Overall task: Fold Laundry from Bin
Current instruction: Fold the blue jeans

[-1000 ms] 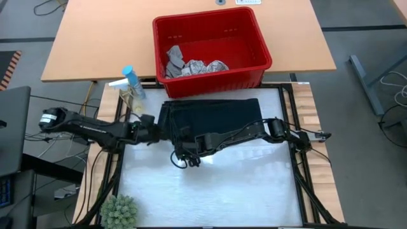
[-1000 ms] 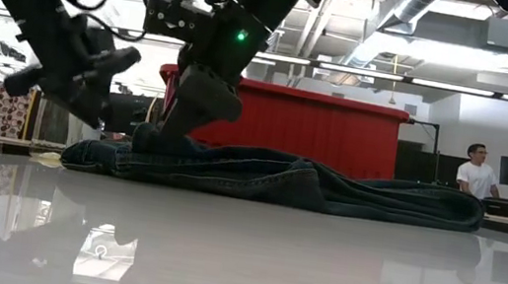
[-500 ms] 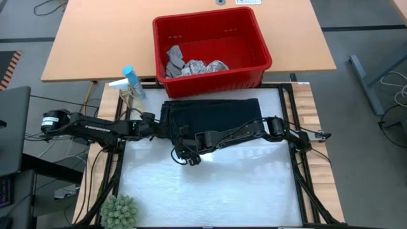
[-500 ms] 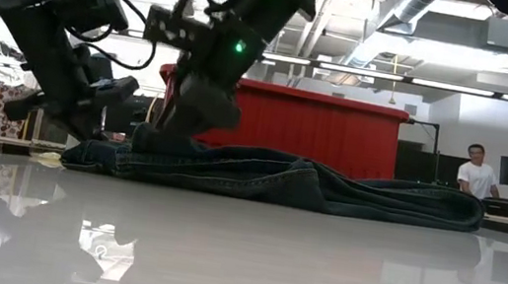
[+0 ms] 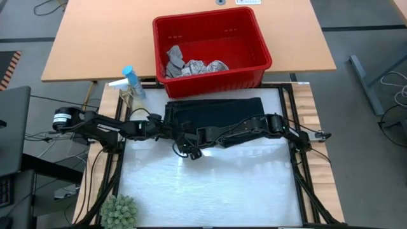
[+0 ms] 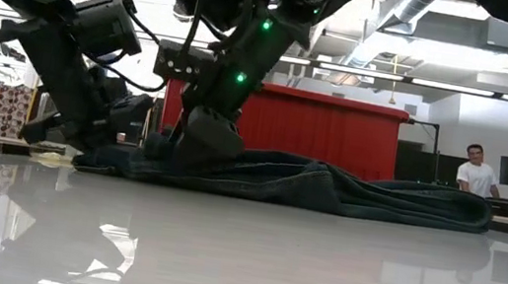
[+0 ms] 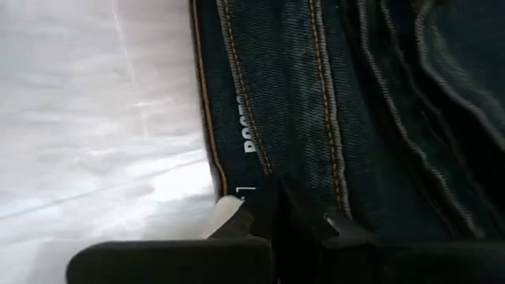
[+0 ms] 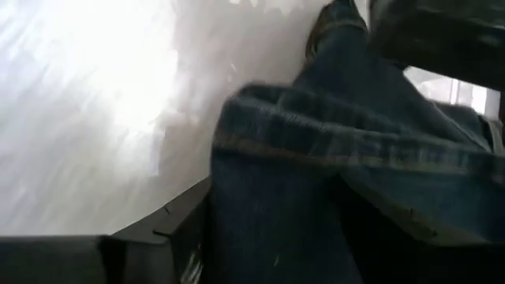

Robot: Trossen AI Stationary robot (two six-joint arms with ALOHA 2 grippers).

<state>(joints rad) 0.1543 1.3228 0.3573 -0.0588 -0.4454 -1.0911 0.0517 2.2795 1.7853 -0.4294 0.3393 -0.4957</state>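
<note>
High view, centre: dark trousers [image 5: 213, 114] flat on white surface [image 5: 210, 184], below red bin [image 5: 254, 63] with remaining cloths [image 5: 191, 65]. Left pincer [image 5: 170, 130] clamped on left hem, right pincer [image 5: 189, 151] spread around lower-left fold, likely for folding.

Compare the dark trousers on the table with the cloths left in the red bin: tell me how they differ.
The trousers lie folded flat on the white table; the cloths sit crumpled in the bin. The trousers are dark and large; the cloths are pale grey and white, and smaller. Both pincers, left and right, are at the trousers' edge; nothing touches the cloths. Both are soft laundry.
</note>
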